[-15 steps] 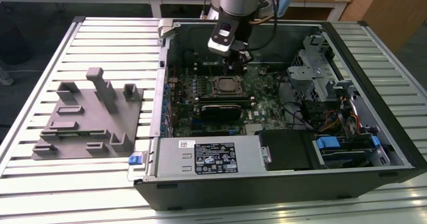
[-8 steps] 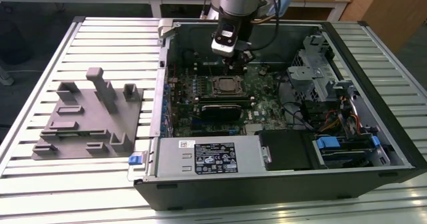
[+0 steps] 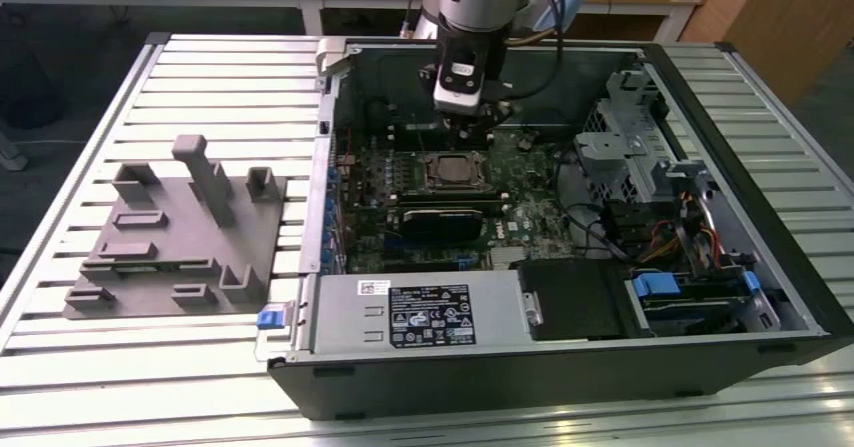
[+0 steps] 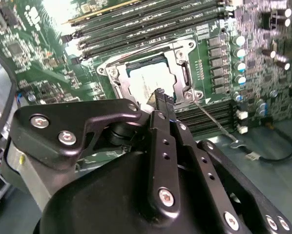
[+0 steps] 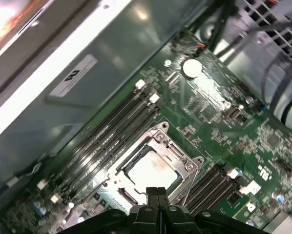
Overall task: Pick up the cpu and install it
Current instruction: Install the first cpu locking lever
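Observation:
The cpu [image 3: 454,170], a small square chip with a pale silver top, lies flat in the metal-framed socket on the green motherboard inside the open computer case. It is also seen in both wrist views [image 4: 147,80] [image 5: 151,171]. My gripper [image 3: 470,117] hangs above the board, just beyond the socket's far edge in the exterior view. Its two black fingertips [image 5: 156,191] are pressed together with nothing between them, so it is shut and empty. In the second wrist view the gripper [image 4: 160,93] sits over the socket's near rim.
The big grey fixture [image 3: 167,237] with upright tabs stands on the slatted table at the exterior view's left. The case wall [image 3: 320,217] rises between it and the board. A black ribbed module [image 3: 441,222], memory slots [image 5: 112,131], cables and drive bays [image 3: 681,287] crowd the case.

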Available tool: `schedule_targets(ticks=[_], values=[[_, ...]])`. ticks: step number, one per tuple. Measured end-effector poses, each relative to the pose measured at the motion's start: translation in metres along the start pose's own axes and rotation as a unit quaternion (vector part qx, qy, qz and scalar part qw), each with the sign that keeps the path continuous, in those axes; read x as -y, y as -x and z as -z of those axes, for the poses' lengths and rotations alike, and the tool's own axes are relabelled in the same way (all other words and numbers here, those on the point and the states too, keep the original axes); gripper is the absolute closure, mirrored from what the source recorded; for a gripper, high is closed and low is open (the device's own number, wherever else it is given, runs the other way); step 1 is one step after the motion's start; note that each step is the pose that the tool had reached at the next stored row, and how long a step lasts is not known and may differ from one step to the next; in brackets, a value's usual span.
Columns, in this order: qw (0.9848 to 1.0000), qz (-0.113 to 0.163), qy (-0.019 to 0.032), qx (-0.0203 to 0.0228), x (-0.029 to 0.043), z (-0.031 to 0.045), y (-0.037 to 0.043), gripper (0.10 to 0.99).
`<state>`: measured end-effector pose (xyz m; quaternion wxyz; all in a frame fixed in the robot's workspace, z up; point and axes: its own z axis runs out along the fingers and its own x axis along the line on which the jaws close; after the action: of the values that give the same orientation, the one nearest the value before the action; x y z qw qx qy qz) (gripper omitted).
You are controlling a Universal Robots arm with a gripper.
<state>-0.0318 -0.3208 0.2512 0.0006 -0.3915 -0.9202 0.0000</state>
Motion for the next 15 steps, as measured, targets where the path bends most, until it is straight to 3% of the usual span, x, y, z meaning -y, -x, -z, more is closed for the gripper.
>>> schedule_targets(ticks=[4, 8, 12, 15], values=[[0.9994, 0.036, 0.0, 0.0, 0.0, -0.0001, 0.0, 0.98], [0.9974, 0.073, -0.0001, 0.0, 0.0, -0.0002, 0.0, 0.98], [0.9941, 0.109, -0.0001, 0.0, 0.0, -0.0004, 0.0, 0.98], [0.9907, 0.136, -0.0002, 0.0001, 0.0, -0.0005, 0.0, 0.98]])
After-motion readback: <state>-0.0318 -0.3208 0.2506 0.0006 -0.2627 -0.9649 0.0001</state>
